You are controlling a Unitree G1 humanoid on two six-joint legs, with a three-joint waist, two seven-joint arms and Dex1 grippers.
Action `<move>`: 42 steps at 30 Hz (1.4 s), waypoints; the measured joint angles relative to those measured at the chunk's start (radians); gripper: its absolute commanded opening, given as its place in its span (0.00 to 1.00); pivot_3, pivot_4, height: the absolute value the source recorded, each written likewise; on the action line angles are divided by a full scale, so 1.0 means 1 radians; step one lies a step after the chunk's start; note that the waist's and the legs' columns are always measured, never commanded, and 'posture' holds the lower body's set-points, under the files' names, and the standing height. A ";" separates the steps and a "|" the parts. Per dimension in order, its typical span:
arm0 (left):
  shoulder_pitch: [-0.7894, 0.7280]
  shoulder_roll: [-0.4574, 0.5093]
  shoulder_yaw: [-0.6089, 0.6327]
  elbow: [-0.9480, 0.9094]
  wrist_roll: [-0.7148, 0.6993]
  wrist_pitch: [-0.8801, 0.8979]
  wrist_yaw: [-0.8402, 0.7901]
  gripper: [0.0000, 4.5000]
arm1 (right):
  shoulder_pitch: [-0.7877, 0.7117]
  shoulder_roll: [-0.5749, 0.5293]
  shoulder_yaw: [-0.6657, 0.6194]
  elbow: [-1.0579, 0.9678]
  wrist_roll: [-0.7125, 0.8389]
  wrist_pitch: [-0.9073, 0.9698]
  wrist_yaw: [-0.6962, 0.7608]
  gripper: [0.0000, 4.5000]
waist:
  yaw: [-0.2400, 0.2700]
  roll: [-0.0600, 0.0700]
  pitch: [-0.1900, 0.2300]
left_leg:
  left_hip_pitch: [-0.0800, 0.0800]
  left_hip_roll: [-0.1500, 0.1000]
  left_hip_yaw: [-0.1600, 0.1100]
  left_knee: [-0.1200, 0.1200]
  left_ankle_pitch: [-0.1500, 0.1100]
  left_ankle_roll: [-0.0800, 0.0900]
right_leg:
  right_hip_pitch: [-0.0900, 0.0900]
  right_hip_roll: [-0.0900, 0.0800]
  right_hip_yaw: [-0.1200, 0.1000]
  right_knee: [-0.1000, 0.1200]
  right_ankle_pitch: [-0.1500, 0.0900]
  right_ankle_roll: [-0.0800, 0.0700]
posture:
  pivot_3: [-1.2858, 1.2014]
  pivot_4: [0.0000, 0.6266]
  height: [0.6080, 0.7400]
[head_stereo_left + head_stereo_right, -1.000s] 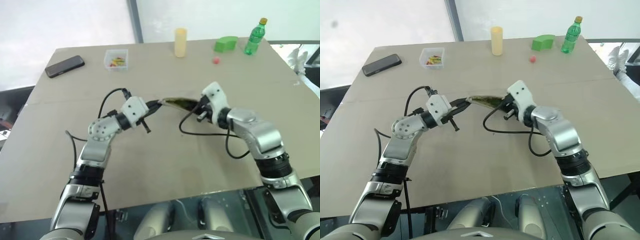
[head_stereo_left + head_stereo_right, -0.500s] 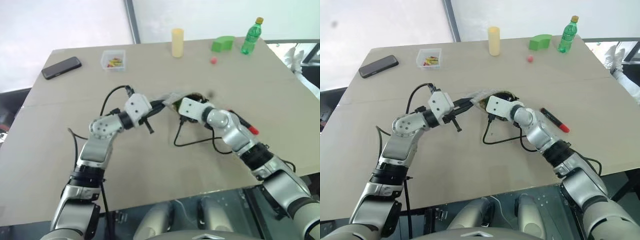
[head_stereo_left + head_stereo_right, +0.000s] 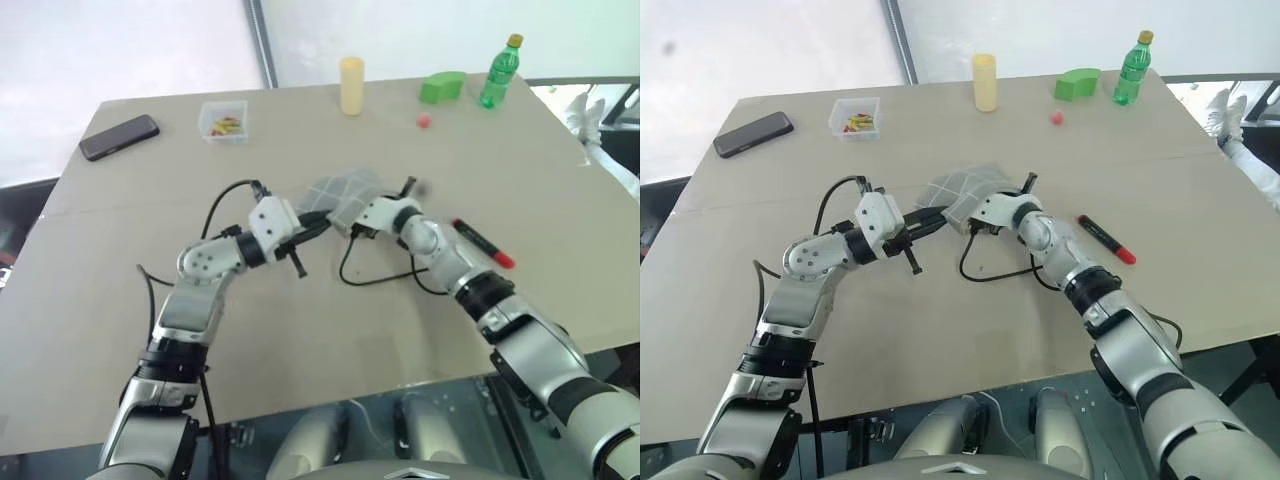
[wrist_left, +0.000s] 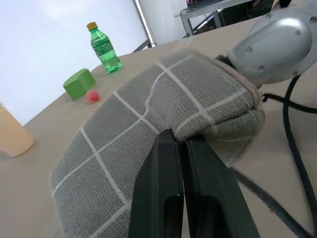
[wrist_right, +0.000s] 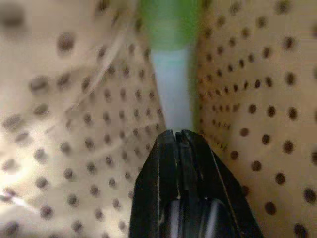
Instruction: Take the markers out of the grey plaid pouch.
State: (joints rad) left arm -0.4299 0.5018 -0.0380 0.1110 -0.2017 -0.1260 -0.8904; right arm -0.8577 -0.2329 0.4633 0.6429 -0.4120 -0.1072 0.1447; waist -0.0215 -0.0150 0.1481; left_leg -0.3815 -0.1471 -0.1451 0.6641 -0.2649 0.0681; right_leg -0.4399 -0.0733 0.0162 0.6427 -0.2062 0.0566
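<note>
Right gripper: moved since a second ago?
Yes. The right gripper went from the grey plaid pouch's outer end into its mouth, toward the left gripper.

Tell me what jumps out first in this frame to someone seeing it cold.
Mid-table, both arms meet at the grey plaid pouch: the left gripper pinches its fabric edge shut, and the right gripper is pushed inside it, its fingers closed at the pale end of the green marker. Just right of them, the black marker with red ends lies loose on the table.

Tan worktop (image 3: 300,350) with seam across middle; bright white wall behind, dark vertical post (image 3: 262,45) at far edge.
</note>
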 measured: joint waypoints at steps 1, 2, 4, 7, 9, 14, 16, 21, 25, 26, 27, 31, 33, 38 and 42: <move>-0.007 0.002 0.006 0.042 0.009 -0.002 0.015 0.00 | 0.032 -0.025 -0.026 -0.085 0.027 0.006 0.045 0.00 | 0.001 0.000 0.000 | 0.000 0.000 0.000 0.000 0.000 0.000 | 0.000 0.000 0.000 0.000 0.000 0.000 | 0.52 0.24 1.00; -0.017 0.001 0.009 0.078 0.017 -0.003 0.028 0.00 | 0.072 -0.052 -0.049 -0.179 0.057 0.021 0.096 0.00 | 0.006 0.000 0.000 | -0.001 0.001 -0.001 0.000 0.000 0.000 | 0.000 0.001 0.000 0.000 0.000 0.000 | 0.52 0.24 1.00; -0.033 0.002 0.025 0.145 0.028 -0.011 0.050 0.00 | 0.145 -0.092 -0.085 -0.357 0.121 0.075 0.200 0.00 | 0.006 0.000 0.000 | -0.001 0.001 -0.001 0.000 0.000 0.000 | 0.000 0.001 0.000 -0.001 0.000 0.000 | 0.52 0.24 1.00; -0.065 0.000 0.030 0.196 0.043 -0.030 0.068 0.00 | 0.211 -0.130 -0.125 -0.579 0.204 0.192 0.327 0.00 | 0.006 0.000 0.000 | -0.001 0.001 0.000 0.001 0.000 0.000 | 0.000 0.000 0.000 0.000 0.001 -0.001 | 0.52 0.24 1.00; -0.073 -0.002 0.030 0.207 0.045 -0.038 0.069 0.00 | 0.219 -0.140 -0.140 -0.646 0.235 0.235 0.360 0.00 | 0.006 0.000 0.000 | 0.000 0.001 0.000 0.001 0.000 0.000 | 0.000 0.000 0.001 0.000 0.001 -0.001 | 0.52 0.24 1.00; -0.087 -0.031 0.028 0.254 0.050 -0.081 0.065 0.00 | 0.265 -0.209 -0.259 -0.921 0.379 0.503 0.466 0.00 | 0.012 0.000 0.000 | -0.001 0.001 -0.001 0.001 0.000 0.000 | 0.000 -0.003 0.000 0.000 0.001 -0.002 | 0.52 0.24 1.00; -0.087 -0.039 0.028 0.258 0.041 -0.086 0.055 0.00 | 0.272 -0.281 -0.258 -0.941 0.349 0.534 0.482 0.00 | 0.014 0.000 0.000 | -0.001 0.001 0.000 0.001 0.000 0.000 | 0.000 -0.004 0.000 -0.001 0.001 -0.002 | 0.52 0.24 1.00; -0.087 -0.057 0.027 0.253 0.013 -0.087 0.011 0.00 | 0.226 -0.278 -0.143 -0.759 0.234 0.484 0.479 0.44 | 0.002 0.000 0.000 | 0.000 0.002 0.002 0.001 0.000 0.000 | 0.000 -0.003 0.002 0.001 0.002 -0.002 | 0.52 0.24 1.00; -0.086 -0.064 0.025 0.241 0.007 -0.084 -0.009 0.00 | 0.160 -0.176 -0.070 -0.580 0.187 0.416 0.458 0.52 | 0.003 0.000 0.000 | -0.001 0.004 0.001 0.001 0.000 -0.001 | -0.001 -0.002 0.001 0.000 0.002 -0.003 | 0.52 0.24 1.00; -0.086 -0.064 0.024 0.234 0.006 -0.083 -0.010 0.00 | 0.147 -0.161 -0.064 -0.553 0.184 0.405 0.456 0.52 | 0.004 -0.001 0.000 | -0.001 0.004 0.001 0.001 0.000 -0.001 | -0.001 -0.002 0.001 0.000 0.002 -0.003 | 0.52 0.24 1.00; -0.086 -0.065 0.024 0.222 0.005 -0.081 -0.013 0.00 | 0.131 -0.142 -0.058 -0.521 0.180 0.393 0.454 0.52 | 0.005 -0.001 0.000 | -0.001 0.003 0.001 0.001 0.000 -0.001 | -0.001 -0.002 0.001 -0.001 0.002 -0.003 | 0.52 0.24 1.00; -0.084 -0.064 0.024 0.187 0.003 -0.063 -0.021 0.00 | 0.113 -0.101 -0.058 -0.467 0.179 0.378 0.451 0.52 | 0.011 -0.001 0.000 | -0.002 0.002 0.000 0.001 0.000 -0.001 | 0.000 -0.002 0.000 -0.002 0.002 -0.003 | 0.52 0.24 1.00; -0.083 -0.064 0.024 0.176 0.003 -0.054 -0.021 0.00 | 0.114 -0.102 -0.059 -0.464 0.180 0.379 0.452 0.52 | 0.010 -0.001 0.000 | -0.002 0.002 0.000 0.001 0.000 -0.001 | 0.000 0.000 0.000 -0.002 0.002 -0.003 | 0.52 0.24 1.00; -0.071 -0.067 0.007 0.112 0.002 -0.022 -0.034 0.00 | 0.081 -0.107 -0.029 -0.322 0.100 0.286 0.404 0.52 | 0.007 0.000 0.000 | 0.000 0.003 0.001 0.001 0.001 -0.002 | 0.000 -0.001 0.001 0.000 0.003 -0.004 | 0.52 0.24 1.00; -0.058 -0.075 -0.017 0.059 -0.001 0.028 -0.046 0.00 | 0.011 -0.106 0.038 -0.125 -0.020 0.135 0.304 0.52 | 0.002 -0.001 0.000 | 0.000 0.005 0.001 0.001 0.001 -0.003 | 0.000 0.000 0.001 0.000 0.003 -0.005 | 0.52 0.24 1.00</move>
State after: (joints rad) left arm -0.4882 0.4266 -0.0552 0.1704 -0.2025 -0.0976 -0.9369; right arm -0.8468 -0.3388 0.5016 0.5181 -0.4324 0.0281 0.4488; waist -0.0193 -0.0155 0.1478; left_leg -0.3816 -0.1423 -0.1440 0.6648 -0.2638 0.0654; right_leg -0.4403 -0.0729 0.0177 0.6428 -0.2031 0.0520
